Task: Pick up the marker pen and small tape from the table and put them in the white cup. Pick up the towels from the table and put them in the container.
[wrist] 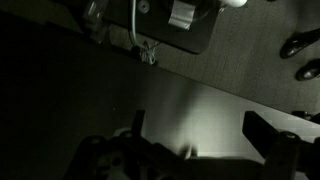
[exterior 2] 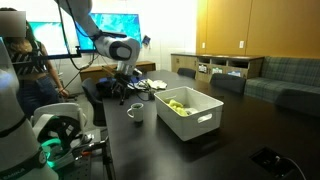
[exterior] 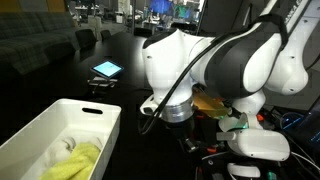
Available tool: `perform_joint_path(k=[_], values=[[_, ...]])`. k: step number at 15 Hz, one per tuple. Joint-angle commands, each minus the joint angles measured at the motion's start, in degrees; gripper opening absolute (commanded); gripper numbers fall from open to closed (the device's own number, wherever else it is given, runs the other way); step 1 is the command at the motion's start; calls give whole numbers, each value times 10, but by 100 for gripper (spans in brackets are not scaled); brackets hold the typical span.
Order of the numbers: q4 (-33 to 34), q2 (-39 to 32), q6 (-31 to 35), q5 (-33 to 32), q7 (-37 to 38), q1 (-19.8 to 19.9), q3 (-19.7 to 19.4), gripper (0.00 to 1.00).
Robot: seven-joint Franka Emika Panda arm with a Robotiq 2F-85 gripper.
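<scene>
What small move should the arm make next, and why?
Probably raise the gripper a little for a wider look. Its jaws stand open and empty over the table, the yellow-green towel already lies in the container, and nothing to grasp shows beneath it.

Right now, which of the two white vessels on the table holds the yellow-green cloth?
The large rectangular bin: the cloth lies inside it. The small round cup stands apart beside it.

light: dim room, bright screens [exterior 2: 110,25] behind | wrist view: dark, glare patch on table [wrist: 200,120] | blur: mild
</scene>
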State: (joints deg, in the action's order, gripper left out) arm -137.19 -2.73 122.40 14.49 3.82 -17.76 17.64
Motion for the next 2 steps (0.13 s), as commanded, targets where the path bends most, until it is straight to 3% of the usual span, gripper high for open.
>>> perform_joint_path(k=[1, 2], values=[[-21, 23, -3, 15, 8, 0, 2, 100], [-37, 41, -4, 22, 13, -1, 3, 100]])
